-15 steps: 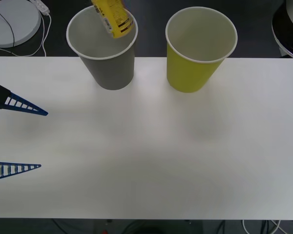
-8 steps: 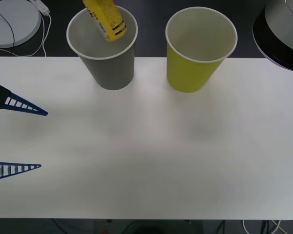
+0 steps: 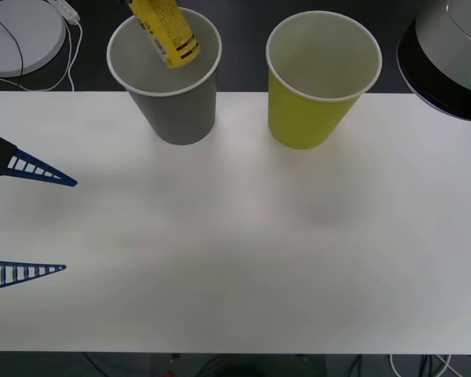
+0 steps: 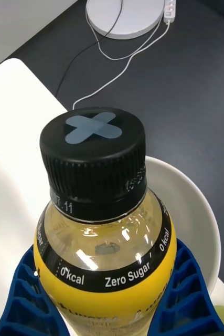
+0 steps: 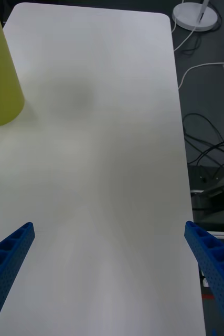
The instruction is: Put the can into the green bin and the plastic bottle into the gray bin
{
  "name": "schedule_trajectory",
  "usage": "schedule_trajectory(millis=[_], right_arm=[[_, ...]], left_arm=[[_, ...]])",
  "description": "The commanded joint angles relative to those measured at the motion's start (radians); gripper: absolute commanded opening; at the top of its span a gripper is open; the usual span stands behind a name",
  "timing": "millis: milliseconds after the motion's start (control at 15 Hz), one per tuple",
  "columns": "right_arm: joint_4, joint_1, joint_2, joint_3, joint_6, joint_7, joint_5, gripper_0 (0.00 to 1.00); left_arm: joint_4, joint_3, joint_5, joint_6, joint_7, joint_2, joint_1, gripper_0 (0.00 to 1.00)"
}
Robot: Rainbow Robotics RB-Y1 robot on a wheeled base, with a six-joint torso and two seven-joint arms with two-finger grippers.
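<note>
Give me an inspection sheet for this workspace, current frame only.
Surface: white table, bare in the middle.
Job's things: gray bin and green bin upright at the far edge, apart; plastic bottle tilted over the gray bin's mouth.
Clutter: nothing seen.
End effectors: right end effector shut on the bottle; left end effector open, high over the table's left side.
Cables: white cable on the floor.
Surroundings: white round base, dark floor.

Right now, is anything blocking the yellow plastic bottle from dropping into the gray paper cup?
Nothing visible does. The small yellow plastic bottle, gripped by the right claw, hangs tilted over the open mouth of the large gray paper cup. The left claw waits open at the table's left edge.
</note>
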Motion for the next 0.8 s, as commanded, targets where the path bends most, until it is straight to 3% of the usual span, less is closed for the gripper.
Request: schedule_trajectory(millis=[67,800], right_arm=[[0.010,0.002,-0.001,0.000,0.000,0.001,-0.006,1.00],[-0.001,0.003,-0.012,-0.003,0.009,0.046,-0.030,1.00]], left_arm=[[0.000,0.000,0.000,0.000,0.000,0.000,0.000,1.00],[0.000,0.000,0.000,0.000,0.000,0.000,0.000,1.00]])
